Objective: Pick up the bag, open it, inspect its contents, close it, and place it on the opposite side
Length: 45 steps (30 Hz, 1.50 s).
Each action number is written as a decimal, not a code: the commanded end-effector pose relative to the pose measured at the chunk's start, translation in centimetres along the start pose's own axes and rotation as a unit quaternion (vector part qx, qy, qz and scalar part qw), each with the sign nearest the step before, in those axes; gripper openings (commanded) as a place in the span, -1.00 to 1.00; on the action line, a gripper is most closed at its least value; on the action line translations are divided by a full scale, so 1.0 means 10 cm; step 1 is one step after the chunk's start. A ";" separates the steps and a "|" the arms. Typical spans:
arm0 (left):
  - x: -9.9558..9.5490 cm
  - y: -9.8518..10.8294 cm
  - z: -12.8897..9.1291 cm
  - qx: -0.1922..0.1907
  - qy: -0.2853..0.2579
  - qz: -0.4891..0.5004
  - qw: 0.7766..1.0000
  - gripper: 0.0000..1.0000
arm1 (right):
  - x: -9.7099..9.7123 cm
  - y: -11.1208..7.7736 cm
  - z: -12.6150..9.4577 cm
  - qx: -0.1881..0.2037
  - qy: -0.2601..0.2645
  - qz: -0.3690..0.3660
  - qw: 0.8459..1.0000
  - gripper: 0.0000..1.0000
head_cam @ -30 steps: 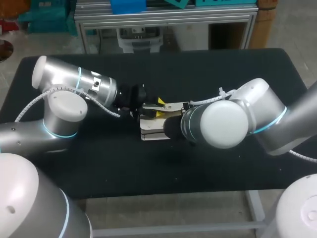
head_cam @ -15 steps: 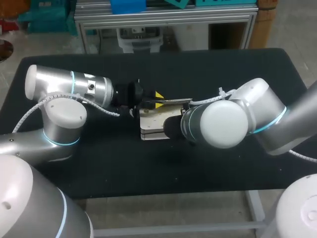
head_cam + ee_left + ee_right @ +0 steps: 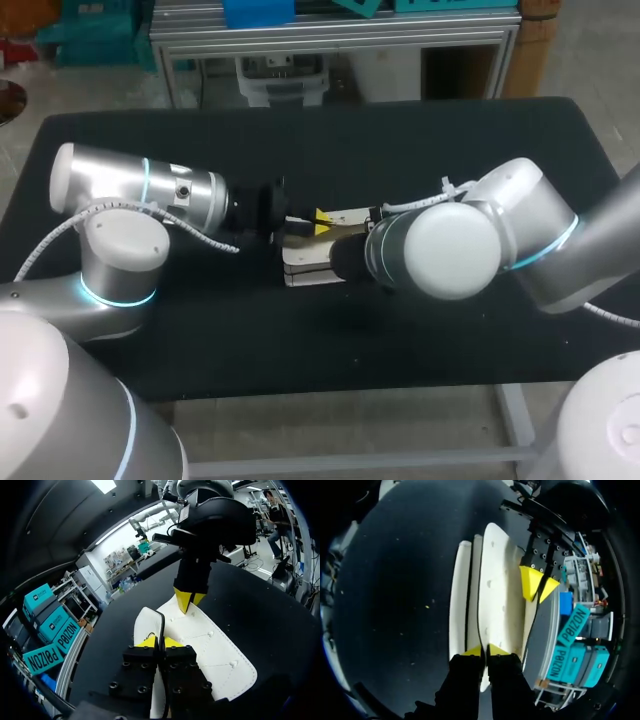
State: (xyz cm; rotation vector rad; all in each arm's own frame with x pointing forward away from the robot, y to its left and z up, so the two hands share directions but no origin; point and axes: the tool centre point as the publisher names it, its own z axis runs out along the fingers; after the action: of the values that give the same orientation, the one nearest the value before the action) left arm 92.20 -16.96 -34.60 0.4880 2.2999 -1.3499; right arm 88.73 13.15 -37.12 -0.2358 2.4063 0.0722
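Note:
A flat white bag [image 3: 300,266] with stitched seams lies on the black table [image 3: 450,150] at its middle. My left gripper [image 3: 319,222] comes in from the left and is shut on the bag's thin, dark-edged upper flap [image 3: 161,625], yellow tips together [image 3: 159,641]. Across the bag [image 3: 215,647], my right gripper [image 3: 189,599] pinches the opposite end. In the right wrist view its own tips [image 3: 484,651] are shut on a white panel of the bag [image 3: 495,590], with the left gripper [image 3: 539,584] ahead. In the head view the right wrist hides the right gripper's fingers.
My two arms meet over the table's middle, the bulky right wrist [image 3: 450,250] covering the bag's right part. Bare black tabletop stretches in front of the bag [image 3: 330,340] and behind it [image 3: 350,140]. Nothing else lies on the table.
The left gripper's fingers have come together on the bag's flap. The left wrist has swung level; the flap rose briefly, then came back down. The right arm has held still.

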 end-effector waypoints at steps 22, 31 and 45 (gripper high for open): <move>0.02 0.02 -0.06 -0.004 -0.009 -0.007 1.000 -0.33 | 0.03 -0.02 0.03 -0.004 -0.268 0.000 0.963 -1.00; 0.00 0.02 -0.01 -0.012 -0.034 0.022 0.999 -0.77 | 0.03 -0.02 0.03 -0.004 -0.268 0.000 0.963 -1.00; 0.24 0.08 0.03 -0.062 -0.081 0.099 0.990 -1.00 | 0.03 -0.02 0.03 -0.004 -0.268 0.000 0.963 -1.00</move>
State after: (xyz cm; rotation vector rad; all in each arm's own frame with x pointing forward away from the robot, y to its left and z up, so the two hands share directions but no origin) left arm 91.98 -16.92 -36.00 0.5752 2.1836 -1.1104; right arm 88.87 13.17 -37.08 -0.2349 2.4041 0.0715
